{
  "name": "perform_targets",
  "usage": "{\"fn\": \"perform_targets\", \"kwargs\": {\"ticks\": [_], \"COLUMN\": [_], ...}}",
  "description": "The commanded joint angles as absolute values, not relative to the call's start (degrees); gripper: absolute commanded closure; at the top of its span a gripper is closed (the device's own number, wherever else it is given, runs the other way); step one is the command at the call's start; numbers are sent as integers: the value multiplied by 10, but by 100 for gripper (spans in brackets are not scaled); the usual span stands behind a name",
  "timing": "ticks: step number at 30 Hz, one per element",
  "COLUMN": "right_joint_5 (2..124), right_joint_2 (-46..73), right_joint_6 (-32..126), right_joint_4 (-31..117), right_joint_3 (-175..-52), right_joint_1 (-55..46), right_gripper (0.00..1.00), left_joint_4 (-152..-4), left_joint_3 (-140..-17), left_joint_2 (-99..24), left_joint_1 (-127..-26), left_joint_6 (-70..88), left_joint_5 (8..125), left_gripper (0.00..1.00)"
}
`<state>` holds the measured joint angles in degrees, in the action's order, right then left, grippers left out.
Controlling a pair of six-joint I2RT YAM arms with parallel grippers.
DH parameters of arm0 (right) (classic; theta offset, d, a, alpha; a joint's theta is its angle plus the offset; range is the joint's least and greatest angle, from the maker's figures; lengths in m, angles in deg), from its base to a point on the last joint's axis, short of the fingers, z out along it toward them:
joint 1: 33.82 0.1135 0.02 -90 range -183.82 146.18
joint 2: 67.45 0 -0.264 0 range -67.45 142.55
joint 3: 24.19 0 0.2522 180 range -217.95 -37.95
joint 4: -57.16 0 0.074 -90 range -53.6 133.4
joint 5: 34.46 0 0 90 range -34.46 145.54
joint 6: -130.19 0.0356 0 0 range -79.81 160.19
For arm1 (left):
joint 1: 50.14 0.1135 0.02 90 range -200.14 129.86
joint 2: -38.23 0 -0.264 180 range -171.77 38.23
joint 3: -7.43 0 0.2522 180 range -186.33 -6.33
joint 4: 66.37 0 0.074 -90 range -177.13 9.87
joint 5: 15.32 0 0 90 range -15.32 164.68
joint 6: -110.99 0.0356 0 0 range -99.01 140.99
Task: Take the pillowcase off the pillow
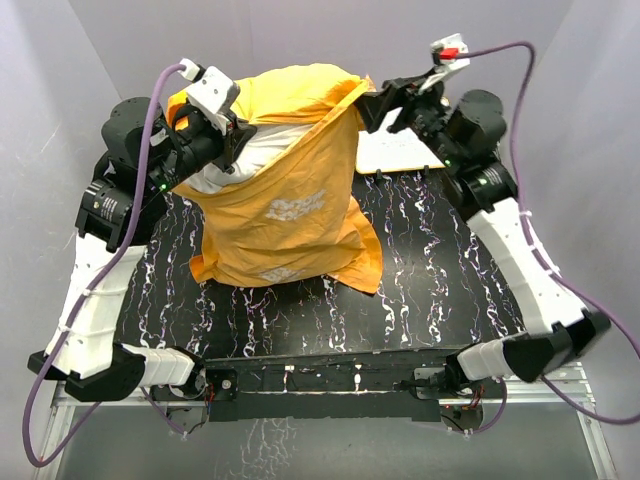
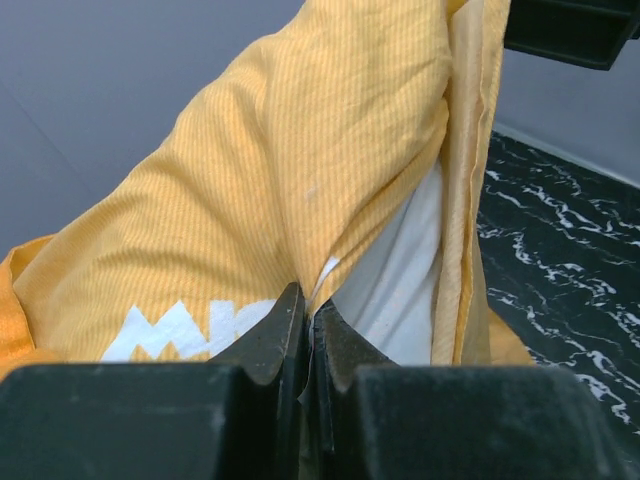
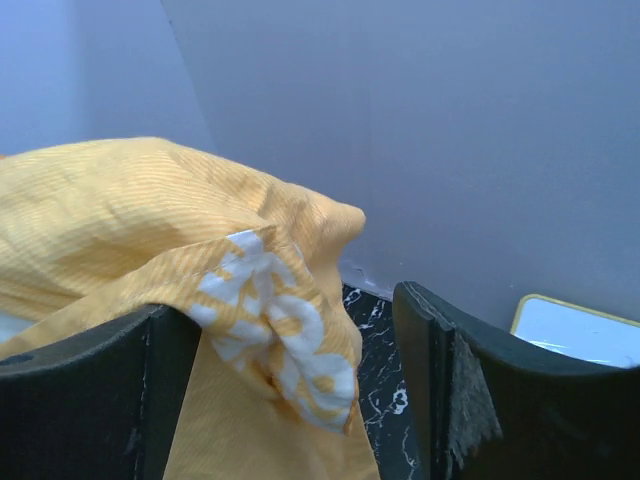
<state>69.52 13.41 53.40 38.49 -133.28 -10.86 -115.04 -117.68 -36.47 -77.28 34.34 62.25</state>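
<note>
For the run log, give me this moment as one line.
pillowcase: raised, pillow partly inside | left gripper: shut on pillowcase | right gripper: open, pillowcase draped over one finger

The pillowcase [image 1: 290, 215] is matt orange cloth, finely ribbed and wrinkled, with a flat white print; the pillow [image 2: 400, 270] is smooth white fabric; the table [image 1: 440, 270] is glossy black with white marble veins; the right gripper [image 3: 290, 310] is matt black plastic, grainy at one finger's edge.
</note>
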Motion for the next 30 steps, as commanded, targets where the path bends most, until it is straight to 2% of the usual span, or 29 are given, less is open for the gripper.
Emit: {"fn": "perform_targets", "kwargs": {"ticks": [1, 5, 8, 12, 19, 30], "right_joint_5": [669, 763, 832, 904, 767, 648], "right_joint_2": [10, -83, -95, -81, 12, 154], "right_joint_6": [490, 470, 446, 381, 186, 118], "right_joint_4": [449, 542, 539, 504, 401, 426], "right_joint_3": [-1293, -1178, -1169, -1184, -1257, -1348], "right_joint_1": [-110, -93, -82, -29, 159, 209], "right_gripper": [21, 17, 13, 13, 11, 10], "left_joint_4": [-1144, -1139, -1134, -1138, -1150, -1151], "left_joint_3": [-1203, -1202, -1211, -1227, -1239, -1230], "left_joint_2": [-342, -350, -363, -376, -392, -389], "left_joint_1": [-774, -774, -774, -774, -774, -773], "left_joint_6": [267, 242, 224, 215, 175, 167], "left_joint_5": [564, 547, 540, 554, 546, 550], "left_gripper": [100, 100, 100, 100, 100, 100]}}
